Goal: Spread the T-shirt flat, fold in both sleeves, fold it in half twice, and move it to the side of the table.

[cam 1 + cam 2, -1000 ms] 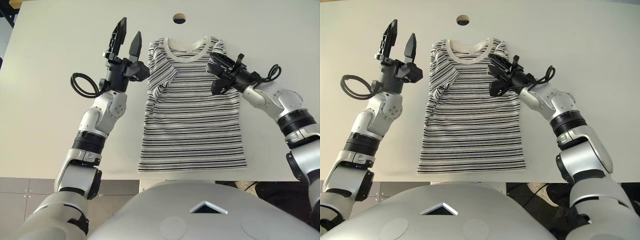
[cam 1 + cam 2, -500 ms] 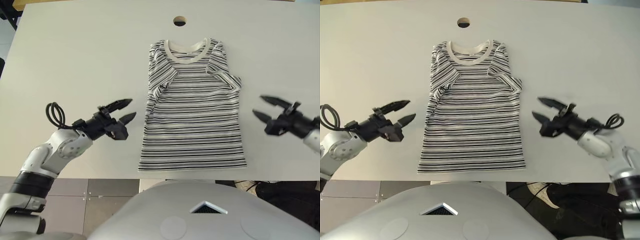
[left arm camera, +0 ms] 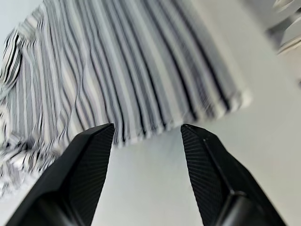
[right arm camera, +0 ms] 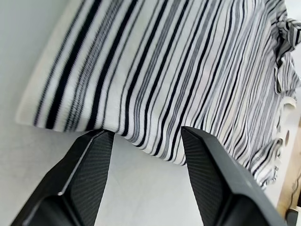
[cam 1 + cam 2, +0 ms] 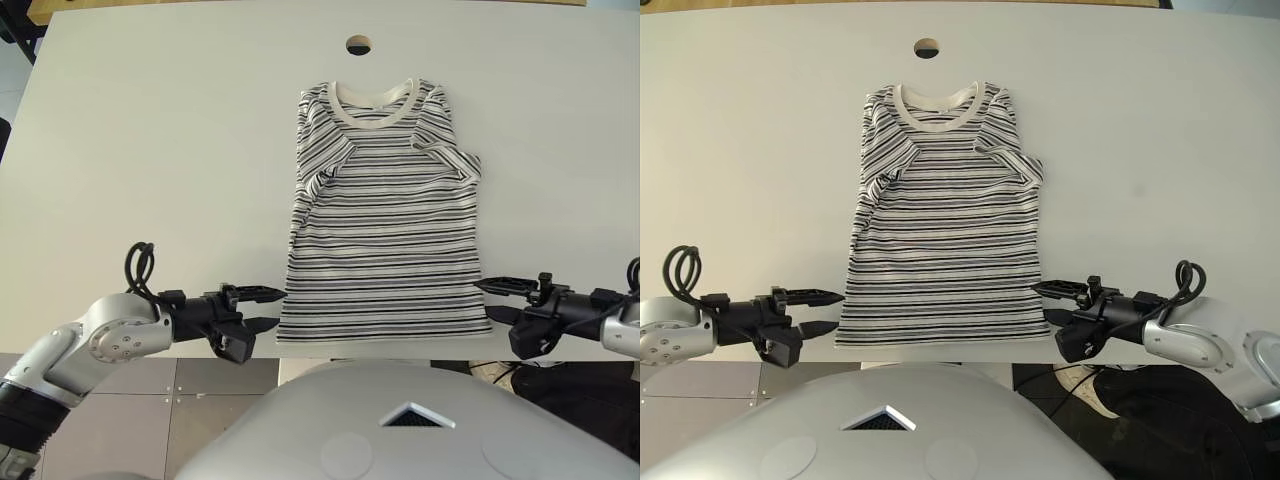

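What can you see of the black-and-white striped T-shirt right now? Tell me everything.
The black-and-white striped T-shirt has a cream ribbed collar; the fabric looks soft knit. It lies flat on the white table, collar away from the robot, hem near the front edge. Both short sleeves are folded in over the chest. The open left gripper and open right gripper sit at the hem's two corners; neither grips it.

One striped T-shirt (image 5: 385, 220) and one white tabletop (image 5: 150, 150). Two tools: one left tool (image 5: 279, 308) and one right tool (image 5: 483, 299), each with two black fingers (image 3: 89, 174). One round hole (image 5: 358, 45) in the tabletop.
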Robot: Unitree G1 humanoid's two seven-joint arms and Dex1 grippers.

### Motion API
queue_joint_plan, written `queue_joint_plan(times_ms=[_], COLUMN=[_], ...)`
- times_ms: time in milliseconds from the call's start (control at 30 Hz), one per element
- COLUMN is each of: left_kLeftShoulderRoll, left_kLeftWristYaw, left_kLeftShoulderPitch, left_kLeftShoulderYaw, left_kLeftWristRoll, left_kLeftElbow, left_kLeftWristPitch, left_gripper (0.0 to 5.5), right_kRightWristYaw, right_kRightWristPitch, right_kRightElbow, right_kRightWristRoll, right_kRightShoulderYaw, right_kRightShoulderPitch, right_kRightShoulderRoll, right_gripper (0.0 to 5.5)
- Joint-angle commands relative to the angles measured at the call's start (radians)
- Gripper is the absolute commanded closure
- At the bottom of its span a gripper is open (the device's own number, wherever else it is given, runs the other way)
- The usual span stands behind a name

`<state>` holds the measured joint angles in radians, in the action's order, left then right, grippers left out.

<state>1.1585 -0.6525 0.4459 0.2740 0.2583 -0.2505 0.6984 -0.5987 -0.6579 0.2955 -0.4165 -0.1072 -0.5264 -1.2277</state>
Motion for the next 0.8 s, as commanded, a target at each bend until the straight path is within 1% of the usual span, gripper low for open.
queue_joint_plan(times_ms=[33, 133, 200, 367, 633, 667, 800], left_kLeftShoulderRoll=[-0.033, -0.071, -0.085, -0.083, -0.073, -0.074, -0.082], left_kLeftWristYaw=[-0.034, -0.054, -0.062, -0.074, -0.093, -0.095, -0.098], left_kLeftShoulderPitch=[-0.032, -0.059, -0.074, -0.062, -0.040, -0.043, -0.054], left_kLeftShoulderYaw=[0.020, 0.046, 0.056, 0.056, 0.039, 0.038, 0.034], left_kLeftWristRoll=[0.015, 0.023, 0.027, 0.026, 0.008, 0.006, -0.005], left_kLeftElbow=[0.022, 0.035, 0.053, 0.063, 0.061, 0.064, 0.090], left_kLeftWristPitch=[-0.004, 0.000, 0.012, 0.033, 0.055, 0.057, 0.064], left_gripper=[2.82, 2.82, 3.16, 4.02, 5.27, 5.36, 5.36], right_kRightWristYaw=[-0.054, -0.071, -0.080, -0.128, -0.172, -0.172, -0.172], right_kRightWristPitch=[0.007, -0.001, -0.006, -0.022, -0.008, -0.007, -0.006], right_kRightElbow=[-0.007, -0.017, -0.018, 0.017, 0.021, 0.018, 0.008], right_kRightWristRoll=[-0.015, -0.018, -0.013, 0.069, 0.084, 0.084, 0.088], right_kRightShoulderYaw=[-0.027, -0.051, -0.059, -0.081, -0.069, -0.068, -0.064], right_kRightShoulderPitch=[0.011, 0.033, 0.035, 0.032, 0.050, 0.055, 0.060], right_kRightShoulderRoll=[0.008, 0.027, 0.027, 0.008, 0.022, 0.025, 0.036], right_gripper=[2.87, 2.87, 2.84, 3.85, 5.31, 5.39, 5.39])
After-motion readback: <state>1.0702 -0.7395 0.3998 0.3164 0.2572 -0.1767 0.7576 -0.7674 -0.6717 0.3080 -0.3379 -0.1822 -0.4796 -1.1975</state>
